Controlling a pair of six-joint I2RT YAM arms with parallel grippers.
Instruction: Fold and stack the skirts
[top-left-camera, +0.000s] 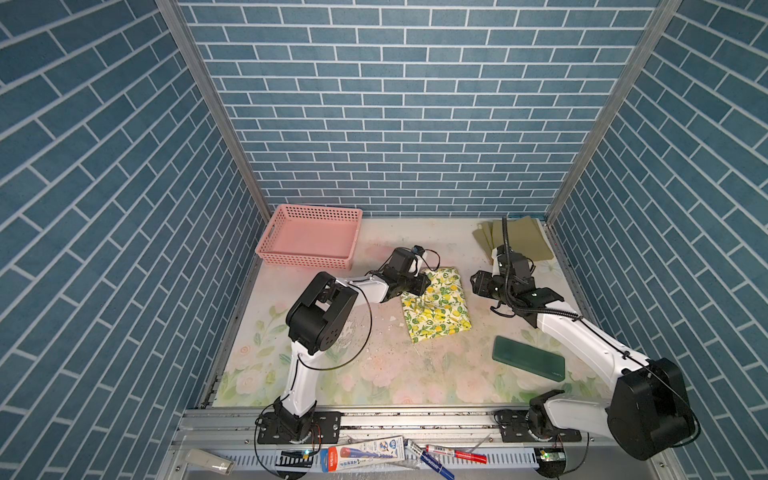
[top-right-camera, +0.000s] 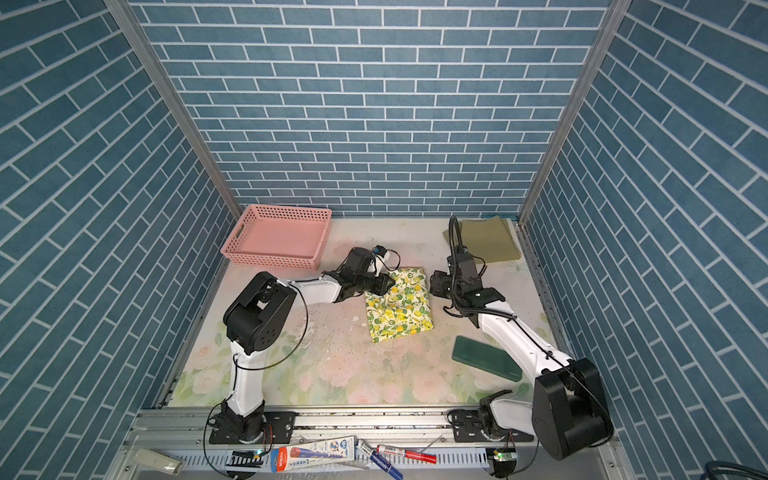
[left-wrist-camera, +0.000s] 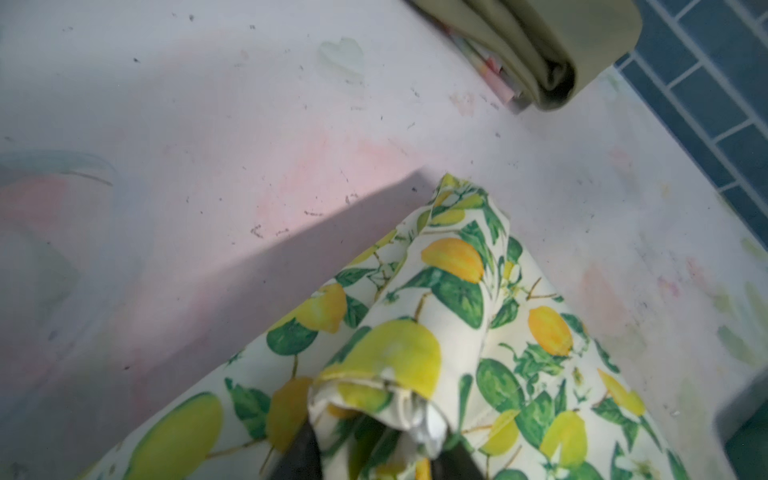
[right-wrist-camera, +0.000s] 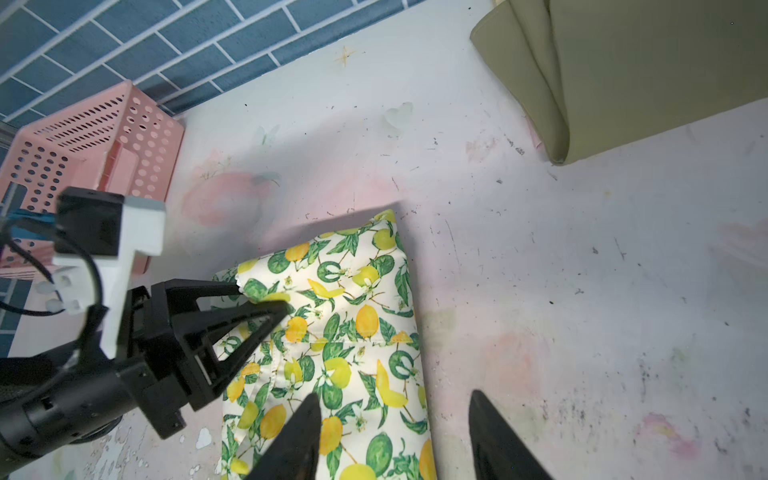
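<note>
The lemon-print skirt (top-left-camera: 436, 307) (top-right-camera: 399, 307) lies folded near the table's middle. My left gripper (top-left-camera: 424, 286) (left-wrist-camera: 378, 449) is closing on a bunched fold at that skirt's back left corner (right-wrist-camera: 270, 297). The cloth fills the space between its dark fingers (left-wrist-camera: 299, 451). My right gripper (top-left-camera: 478, 286) (right-wrist-camera: 395, 399) hovers open just right of the skirt, with nothing between its fingers. The olive green skirt (top-left-camera: 519, 239) (right-wrist-camera: 644, 75) sits folded in the back right corner. A pastel floral skirt's edge (left-wrist-camera: 494, 70) peeks out from under it.
A pink perforated basket (top-left-camera: 307, 241) (right-wrist-camera: 91, 141) stands at the back left, against the wall. A dark green flat block (top-left-camera: 528, 357) lies at the front right beside my right arm. Blue brick walls close three sides. Pens and tubes lie on the front rail.
</note>
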